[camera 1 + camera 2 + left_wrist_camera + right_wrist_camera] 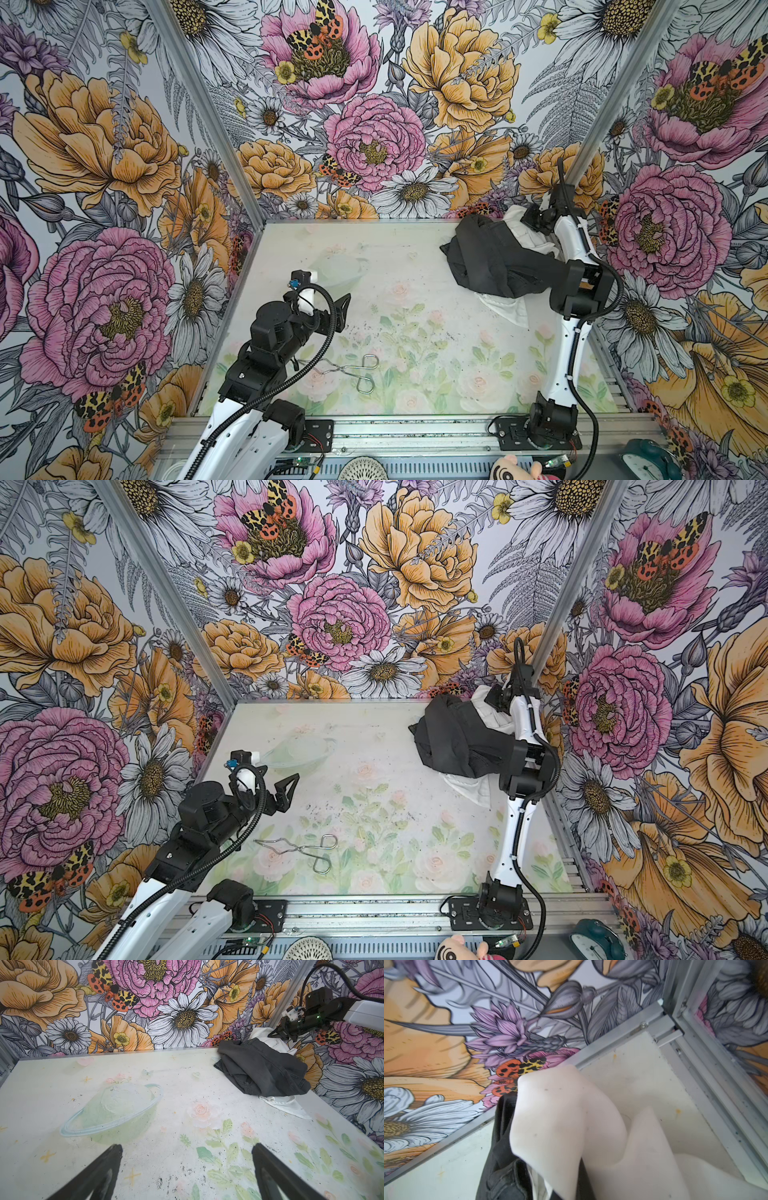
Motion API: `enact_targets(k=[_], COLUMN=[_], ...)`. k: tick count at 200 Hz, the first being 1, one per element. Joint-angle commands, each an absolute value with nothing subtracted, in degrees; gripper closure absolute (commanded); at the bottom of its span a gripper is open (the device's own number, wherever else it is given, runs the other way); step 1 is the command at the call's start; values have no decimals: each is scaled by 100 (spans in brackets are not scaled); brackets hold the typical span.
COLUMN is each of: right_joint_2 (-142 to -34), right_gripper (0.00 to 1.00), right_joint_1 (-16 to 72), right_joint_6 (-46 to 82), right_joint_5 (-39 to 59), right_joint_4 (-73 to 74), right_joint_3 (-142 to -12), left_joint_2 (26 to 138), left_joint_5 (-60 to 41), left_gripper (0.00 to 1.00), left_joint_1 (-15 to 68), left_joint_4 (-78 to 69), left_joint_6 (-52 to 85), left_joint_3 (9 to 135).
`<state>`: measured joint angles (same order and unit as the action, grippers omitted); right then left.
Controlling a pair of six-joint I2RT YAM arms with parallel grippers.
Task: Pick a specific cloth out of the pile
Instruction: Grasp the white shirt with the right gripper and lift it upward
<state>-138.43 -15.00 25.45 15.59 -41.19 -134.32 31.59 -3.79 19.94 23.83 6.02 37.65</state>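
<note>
White cloth [515, 220], upper right in a top view, lies under the black garment [494, 257]; your right claw [274, 1034] is pinched shut on its raised fold. Pull up slowly, shedding the garment; left claw [187, 1147] gapes, empty.

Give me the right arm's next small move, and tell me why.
Probably lift the right gripper a little, straight up. It looks shut on a raised fold at the far end of the white cloth, while the black garment lies over the cloth's middle. A small lift should show whether the cloth slides free without dragging the garment.
</note>
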Motion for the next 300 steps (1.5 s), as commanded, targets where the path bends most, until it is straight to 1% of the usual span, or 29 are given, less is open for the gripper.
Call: enact_targets(k=[1, 120, 222, 300], right_joint_2=[-13190, -12870, -12329, -11908], right_gripper=[100, 100, 100, 100], right_joint_1=[-1435, -1117, -906, -617], right_joint_6=[2654, 2628, 2369, 2413], right_joint_5=[1644, 1598, 1215, 1204], right_joint_4=[-3814, -3741, -3056, -2551], right_joint_3=[-13961, -15343, -15363, -15372], left_joint_2=[3093, 3079, 3091, 3098], left_joint_5=[-490, -484, -466, -466], left_gripper=[1, 1, 2, 1], left_joint_1=[1932, 1933, 1925, 1925], left_joint_4=[2399, 2396, 2394, 2399], left_joint_6=[665, 664, 666, 668], left_joint_3=[3727, 3718, 3716, 3709])
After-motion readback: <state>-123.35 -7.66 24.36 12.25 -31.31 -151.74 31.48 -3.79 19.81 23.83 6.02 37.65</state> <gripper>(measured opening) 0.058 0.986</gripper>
